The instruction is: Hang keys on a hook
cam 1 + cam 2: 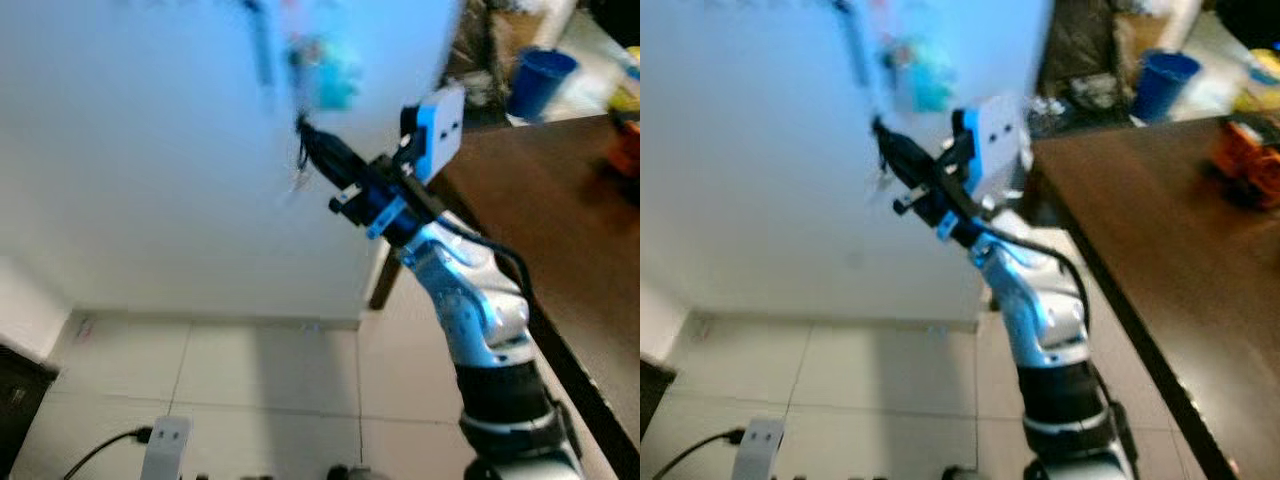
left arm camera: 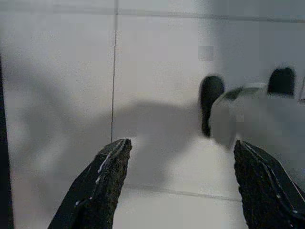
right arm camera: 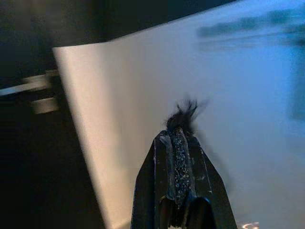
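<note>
right gripper [image 1: 308, 135] clamped on keys [image 1: 298, 172] at white wall [image 1: 150, 150]; left gripper [image 2: 178, 188] apart over floor [image 2: 157, 57]

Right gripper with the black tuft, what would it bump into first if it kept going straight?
Probably the white wall. The right gripper, shut on a dark cord, points up at it, just below the blurry teal thing hanging there. Depth is unclear.

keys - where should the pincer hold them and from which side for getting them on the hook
As now: the right pincer is shut on the dark cord at the top of the keys, which dangle below its tip. Holding the top leaves them hanging free; approach the white wall head-on, probably best. Blur hides the hook.
</note>
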Available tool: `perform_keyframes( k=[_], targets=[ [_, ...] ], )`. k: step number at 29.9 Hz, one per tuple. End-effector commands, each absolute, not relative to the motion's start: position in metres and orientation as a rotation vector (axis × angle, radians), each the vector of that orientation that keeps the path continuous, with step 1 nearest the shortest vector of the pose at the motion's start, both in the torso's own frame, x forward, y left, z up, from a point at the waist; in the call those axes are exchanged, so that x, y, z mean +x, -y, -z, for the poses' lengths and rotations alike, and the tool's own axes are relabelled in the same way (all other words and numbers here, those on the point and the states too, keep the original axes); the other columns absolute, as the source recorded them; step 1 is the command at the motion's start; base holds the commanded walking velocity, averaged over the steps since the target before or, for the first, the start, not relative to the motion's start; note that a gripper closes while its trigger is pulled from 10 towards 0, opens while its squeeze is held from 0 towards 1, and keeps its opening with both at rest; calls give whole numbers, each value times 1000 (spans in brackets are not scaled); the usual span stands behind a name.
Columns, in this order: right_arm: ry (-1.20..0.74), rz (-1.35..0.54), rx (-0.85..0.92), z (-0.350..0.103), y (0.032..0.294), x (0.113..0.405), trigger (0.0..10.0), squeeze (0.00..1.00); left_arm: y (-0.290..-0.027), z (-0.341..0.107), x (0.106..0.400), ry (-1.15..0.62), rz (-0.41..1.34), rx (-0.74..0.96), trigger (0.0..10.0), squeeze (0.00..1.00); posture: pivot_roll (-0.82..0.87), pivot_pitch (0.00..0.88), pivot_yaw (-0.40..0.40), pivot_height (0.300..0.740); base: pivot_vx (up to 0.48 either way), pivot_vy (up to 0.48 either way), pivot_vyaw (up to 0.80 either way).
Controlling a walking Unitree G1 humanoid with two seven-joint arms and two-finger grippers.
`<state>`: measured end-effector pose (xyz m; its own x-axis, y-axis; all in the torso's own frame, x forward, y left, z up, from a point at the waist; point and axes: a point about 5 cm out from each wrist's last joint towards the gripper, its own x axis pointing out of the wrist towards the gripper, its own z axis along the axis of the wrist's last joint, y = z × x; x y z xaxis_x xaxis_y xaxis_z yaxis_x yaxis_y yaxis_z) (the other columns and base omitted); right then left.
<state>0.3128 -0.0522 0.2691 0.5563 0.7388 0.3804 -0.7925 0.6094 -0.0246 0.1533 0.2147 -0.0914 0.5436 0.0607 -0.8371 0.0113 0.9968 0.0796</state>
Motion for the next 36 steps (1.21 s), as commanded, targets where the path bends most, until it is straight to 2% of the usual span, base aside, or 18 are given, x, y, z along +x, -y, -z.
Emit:
perform_keyframes(
  k=[1, 11, 12, 13, 20, 30, 36],
  targets=[
    [389, -905, 156, -272, 55, 312, 0, 0, -215, 94, 148, -1015, -32, 72, 10000, 0, -60, 67, 70, 740, 0, 0, 763],
    [392, -894, 166, -272, 55, 314, 0, 0, -212, 94, 147, -1007, -9, 67, 10000, 0, -58, 69, 68, 740, 0, 0, 763],
    [393, -891, 184, -272, 55, 314, 2235, 0, -212, 94, 148, -1004, -4, 66, 10000, 0, -58, 68, 68, 740, 281, 0, 0],
    [393, -901, 193, -272, 55, 314, 10000, 0, -212, 94, 148, -1002, 1, 65, 10000, 0, -59, 66, 68, 740, 371, 0, 0],
    [446, -1021, 222, -279, 54, 300, 10000, 0, -212, 92, 152, -996, 8, 58, 10000, 0, -63, 64, 67, 740, 417, 0, 0],
    [485, -1089, 231, -285, 60, 291, 10000, 0, -210, 93, 150, -1000, 20, 57, 10000, 0, -66, 66, 67, 740, 439, 0, 0],
    [495, -1260, 230, -285, 60, 274, 10000, 0, -210, 93, 150, -1001, 23, 56, 10000, 0, -67, 71, 71, 740, 441, 0, 0]
  ],
)
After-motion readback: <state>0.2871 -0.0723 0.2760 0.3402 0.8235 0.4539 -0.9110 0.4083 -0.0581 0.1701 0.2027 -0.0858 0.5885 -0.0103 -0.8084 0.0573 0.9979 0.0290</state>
